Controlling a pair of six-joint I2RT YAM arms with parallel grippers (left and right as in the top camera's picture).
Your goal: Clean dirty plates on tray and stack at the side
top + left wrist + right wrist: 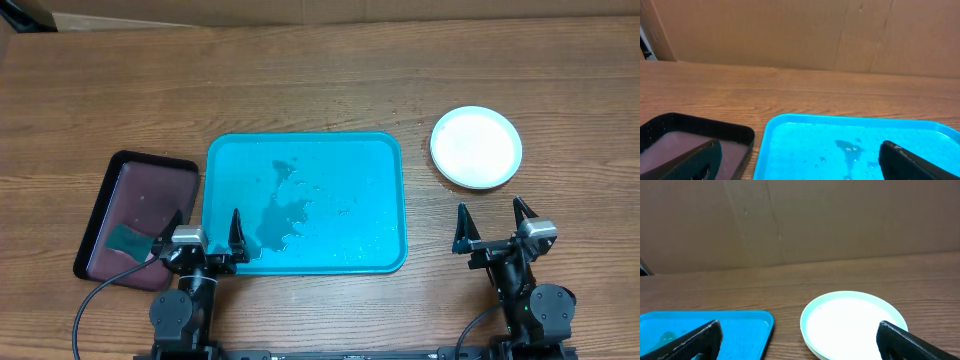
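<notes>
The turquoise tray lies mid-table with water puddles and no plates on it; it also shows in the left wrist view and the right wrist view. The plates are stacked to the right of the tray; the top one is white with a pale teal rim, also in the right wrist view. The lower plates are mostly hidden. My left gripper is open and empty over the tray's front-left edge. My right gripper is open and empty, just in front of the stack.
A dark maroon black-rimmed tray lies left of the turquoise tray, holding a teal sponge. It also shows in the left wrist view. A cardboard wall stands behind the table.
</notes>
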